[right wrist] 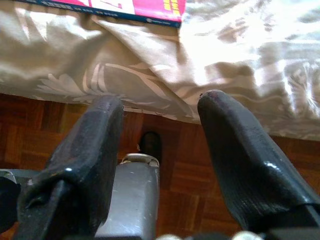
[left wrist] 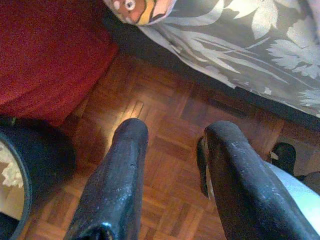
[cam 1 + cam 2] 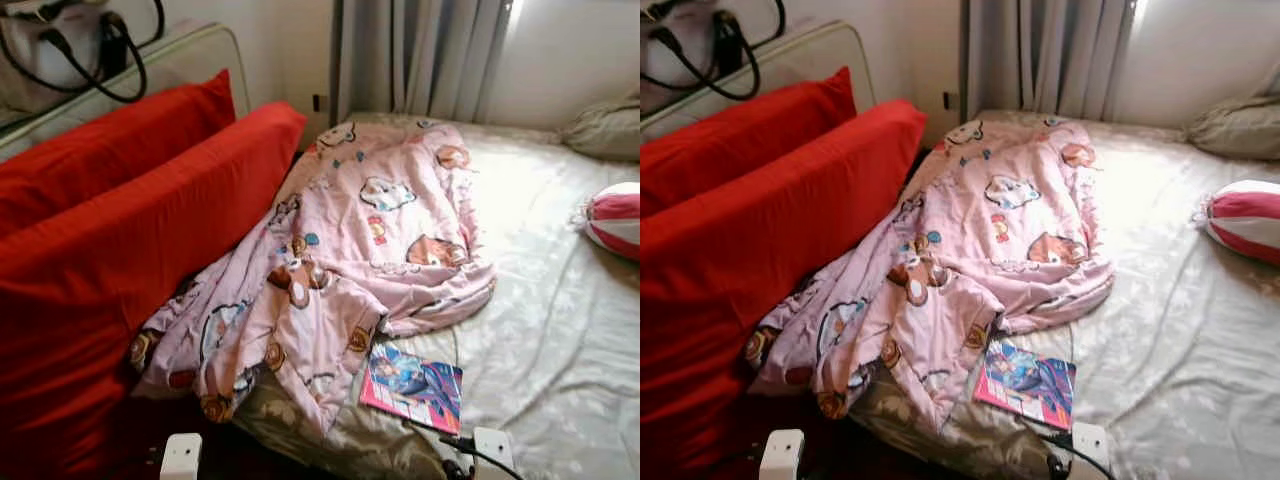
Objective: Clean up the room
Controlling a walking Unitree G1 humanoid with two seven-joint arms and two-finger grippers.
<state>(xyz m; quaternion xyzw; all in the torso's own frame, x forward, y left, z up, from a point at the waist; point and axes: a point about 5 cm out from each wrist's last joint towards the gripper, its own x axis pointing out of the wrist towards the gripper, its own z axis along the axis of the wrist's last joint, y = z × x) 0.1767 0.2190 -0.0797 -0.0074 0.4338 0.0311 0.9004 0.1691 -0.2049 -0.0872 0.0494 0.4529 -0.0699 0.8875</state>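
Note:
A crumpled pink cartoon-print quilt [image 3: 350,260] lies across the bed [image 3: 560,340], its corner hanging over the near edge. A pink and blue book [image 3: 412,386] rests flat near the bed's front edge, just right of the quilt. Two red pillows [image 3: 130,240] lean at the left. A pink-and-white striped cushion [image 3: 615,218] sits at the right. My left gripper [image 2: 172,132] hangs open above the parquet floor [image 2: 165,150] beside the bed. My right gripper [image 1: 160,107] is open too, low at the bed's edge below the book [image 1: 125,7].
A grey pillow [image 3: 605,128] lies at the far right corner by the curtains [image 3: 420,55]. A bag with black straps [image 3: 70,50] sits on a shelf behind the red pillows. A dark round bin [image 2: 20,170] stands on the floor near my left gripper.

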